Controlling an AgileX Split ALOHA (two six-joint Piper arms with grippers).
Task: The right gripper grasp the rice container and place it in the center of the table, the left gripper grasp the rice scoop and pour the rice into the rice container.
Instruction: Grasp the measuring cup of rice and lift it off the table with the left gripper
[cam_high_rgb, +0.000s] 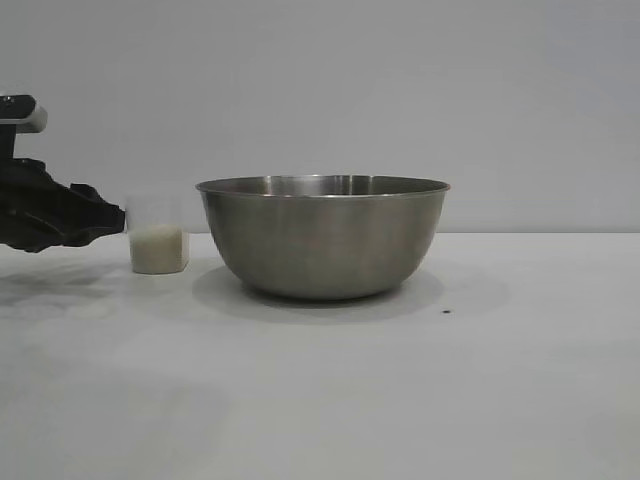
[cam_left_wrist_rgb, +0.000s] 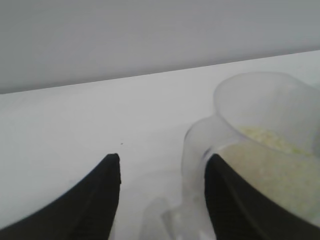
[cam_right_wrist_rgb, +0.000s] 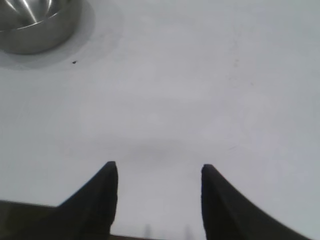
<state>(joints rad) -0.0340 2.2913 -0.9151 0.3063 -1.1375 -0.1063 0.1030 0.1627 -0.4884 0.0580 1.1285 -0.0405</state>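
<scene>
Left gripper (cam_high_rgb: 112, 222) sits half-open just beside the rice scoop (cam_high_rgb: 158, 245), its handle (cam_left_wrist_rgb: 192, 150) apparently between the fingers, not yet pinched. Scoop is light, thin, slippery plastic, part-full of rice (cam_high_rgb: 158, 252): grip the handle, keep level. Rice container (cam_high_rgb: 323, 237), stiff smooth steel, stands mid-table (cam_high_rgb: 500, 400); right gripper (cam_right_wrist_rgb: 159, 172) hangs half-open, empty, well apart.

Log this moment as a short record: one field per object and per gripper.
bowl: large round brushed-steel bowl, upright at mid-table
cup: small clear plastic measuring cup, beside the bowl, apart from it
rice: off-white rice, partly filling the cup
left gripper: black claw, open, at the cup's handle, not closed on it
right gripper: black claw, open over bare white table, away from the bowl
</scene>
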